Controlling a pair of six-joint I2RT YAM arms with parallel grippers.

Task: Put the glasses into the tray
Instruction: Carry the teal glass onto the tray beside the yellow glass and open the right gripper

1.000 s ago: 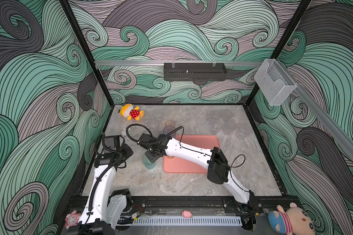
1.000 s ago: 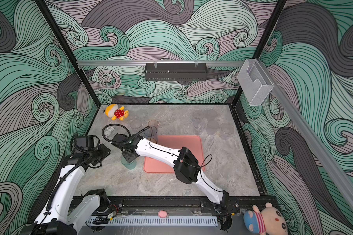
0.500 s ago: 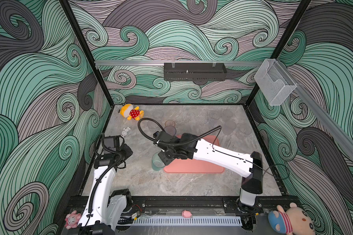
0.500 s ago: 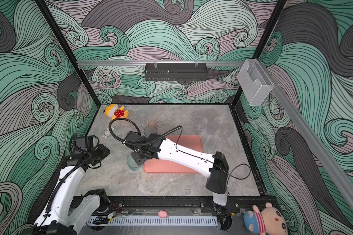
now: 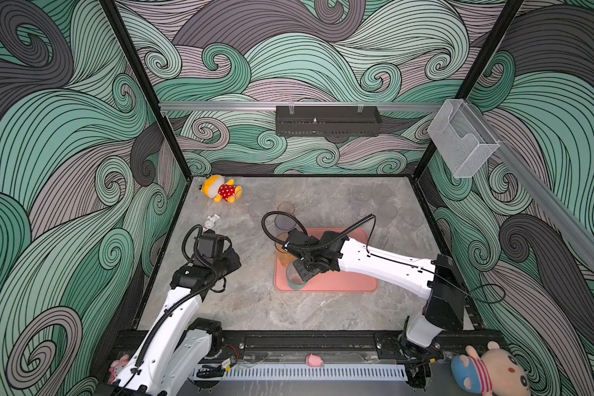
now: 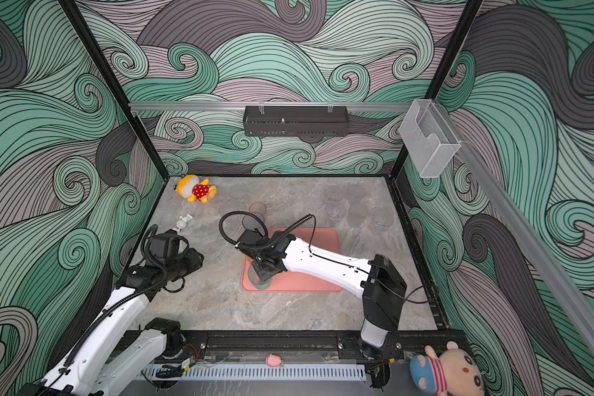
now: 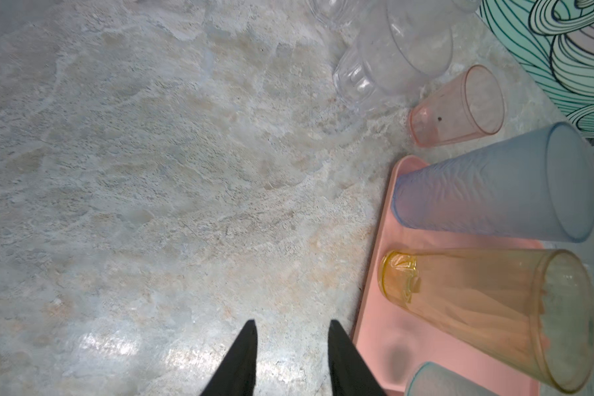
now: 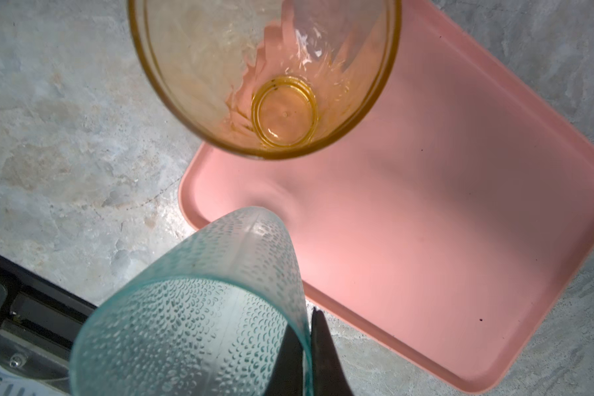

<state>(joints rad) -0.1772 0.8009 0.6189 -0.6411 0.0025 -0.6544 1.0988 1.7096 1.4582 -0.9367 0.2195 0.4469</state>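
Teal glass (image 8: pixel 192 308) clamped by rim wall in right pincer (image 8: pixel 304 329), held tilted over tray (image 8: pixel 460 205) corner. Judged light, thin, slick, crackable: rim grip advised. Left pincer (image 7: pixel 290 329) apart, empty, above table (image 7: pixel 117 171).

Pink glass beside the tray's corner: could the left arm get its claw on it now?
Probably yes. The left claw is open and empty, with only bare table between it and the pink glass. The blue-grey glass and clear glasses stand close beside it, so it might bump them.
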